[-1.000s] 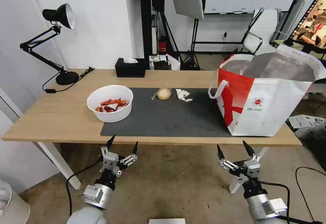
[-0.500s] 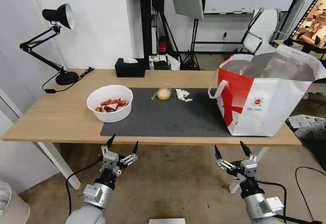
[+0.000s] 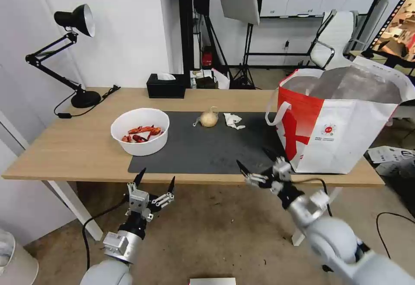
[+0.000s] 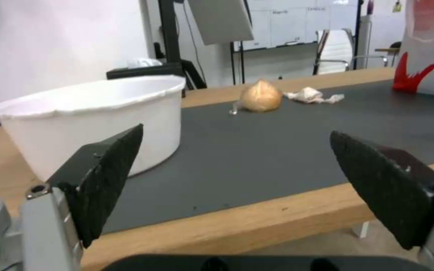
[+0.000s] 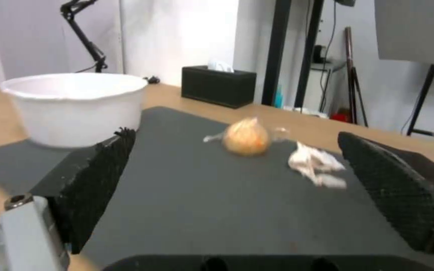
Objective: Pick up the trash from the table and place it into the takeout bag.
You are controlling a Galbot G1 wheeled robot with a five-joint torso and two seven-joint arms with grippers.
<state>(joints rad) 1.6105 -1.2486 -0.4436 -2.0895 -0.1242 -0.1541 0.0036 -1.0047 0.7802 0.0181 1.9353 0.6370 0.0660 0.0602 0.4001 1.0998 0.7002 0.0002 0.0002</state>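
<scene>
- The right gripper (image 3: 258,164) hangs over the near edge of the table (image 3: 78,147), fingers spread wide and holding nothing, pointing across the dark mat (image 3: 207,151) toward the far side.
- The key relation: in the right wrist view the knotted bag (image 5: 246,140) of yellowish stuff and the crumpled tissue (image 5: 316,165) both lie ahead between the open fingers, the bag a little toward the bowl side, the tissue a little toward the takeout bag side. Both are well apart from the fingertips.
- Neither piece has a clear long axis; the knotted bag is a rounded lump with its knot on top, and the tissue is a flat, ragged wad.
- The right arm is judged the nearer one to these two pieces and to the takeout bag (image 3: 341,125), which stands open on the right end of the table.
- The left gripper (image 3: 154,182) waits just in front of the table's front edge, fingers wide and empty, and nearest the white bowl (image 3: 139,130) of red shells, which sits half on the mat's left edge.
- The inside of the takeout bag is mostly hidden from the head view; only its foil lining near the rim shows, so what it already holds cannot be told.
- A black tissue box (image 3: 165,86) sits at the far edge.
</scene>
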